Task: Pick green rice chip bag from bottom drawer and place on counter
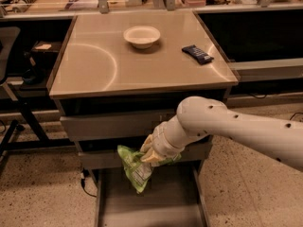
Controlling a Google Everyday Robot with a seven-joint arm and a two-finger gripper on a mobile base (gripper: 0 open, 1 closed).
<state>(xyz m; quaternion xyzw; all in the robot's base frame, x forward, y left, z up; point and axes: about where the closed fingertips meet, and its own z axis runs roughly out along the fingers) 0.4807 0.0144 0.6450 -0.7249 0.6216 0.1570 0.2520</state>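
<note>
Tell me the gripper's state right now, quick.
Gripper: shut on the small light-green glossy snack bag, holding it above the open grey metal bottom drawer.

We see the chip bag, light green and glossy with a white label panel. It is wrinkled and hangs tilted in the air, pinched at its upper right edge by the tool. Just below it the bottom drawer stands pulled out, grey, with thin side walls and a flat floor. The desk, a glossy beige top, lies above, well apart from the bag.
</note>
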